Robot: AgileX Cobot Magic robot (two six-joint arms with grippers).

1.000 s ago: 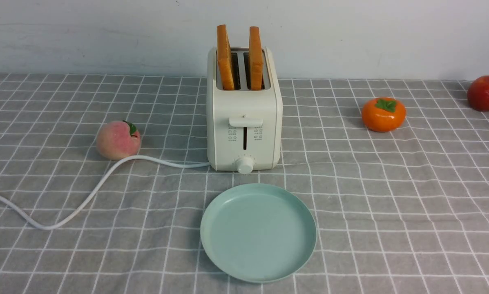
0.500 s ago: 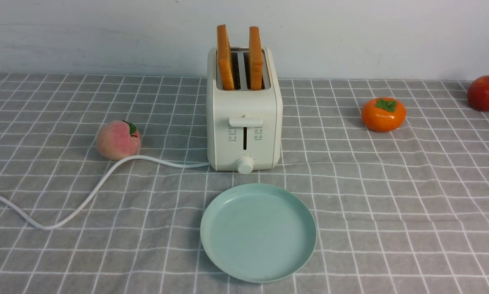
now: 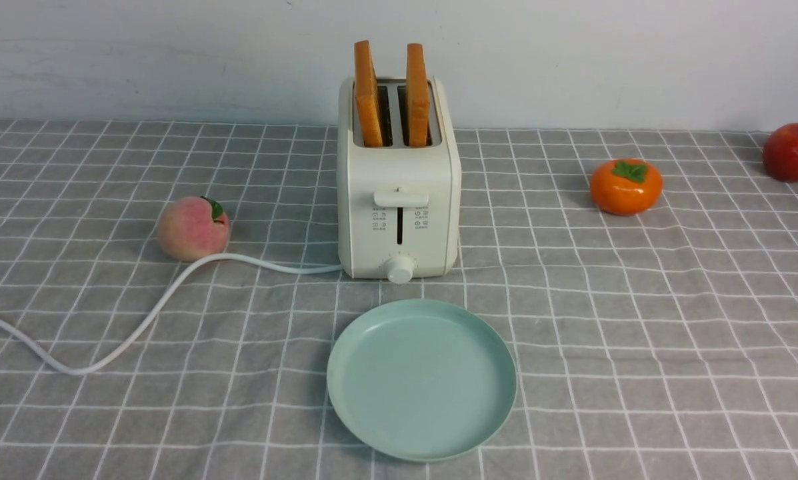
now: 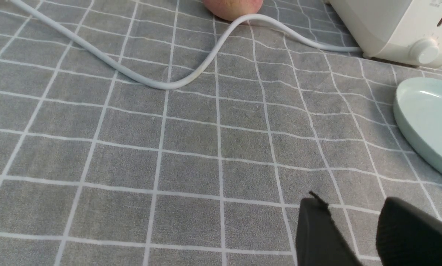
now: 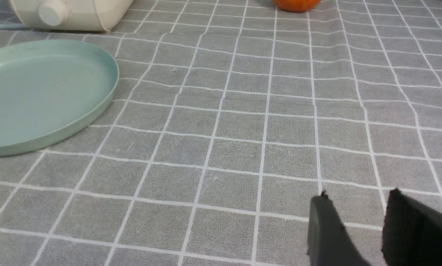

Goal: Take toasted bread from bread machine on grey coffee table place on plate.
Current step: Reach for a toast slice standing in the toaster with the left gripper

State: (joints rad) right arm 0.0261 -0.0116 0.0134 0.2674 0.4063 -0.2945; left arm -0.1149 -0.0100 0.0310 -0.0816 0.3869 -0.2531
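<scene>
Peach (image 3: 193, 229) at the table's (image 3: 572, 400) left, white cord (image 3: 152, 319) curving just beside it; persimmon (image 3: 626, 187) and apple (image 3: 793, 152) toward the far right corner. Toast (image 3: 368, 100) upright in the toaster (image 3: 401, 200), near the far edge, plate (image 3: 422, 380) before it. We see left gripper (image 4: 348, 201) and right gripper (image 5: 358, 194) over cloth, both moderately parted, holding nothing.

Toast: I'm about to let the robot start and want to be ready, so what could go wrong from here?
The two slices stand upright, close together in the toaster; fingers reaching for one might bump the other. Both sit in its slots, so a tilted pull might drag the toaster towards the plate.
</scene>
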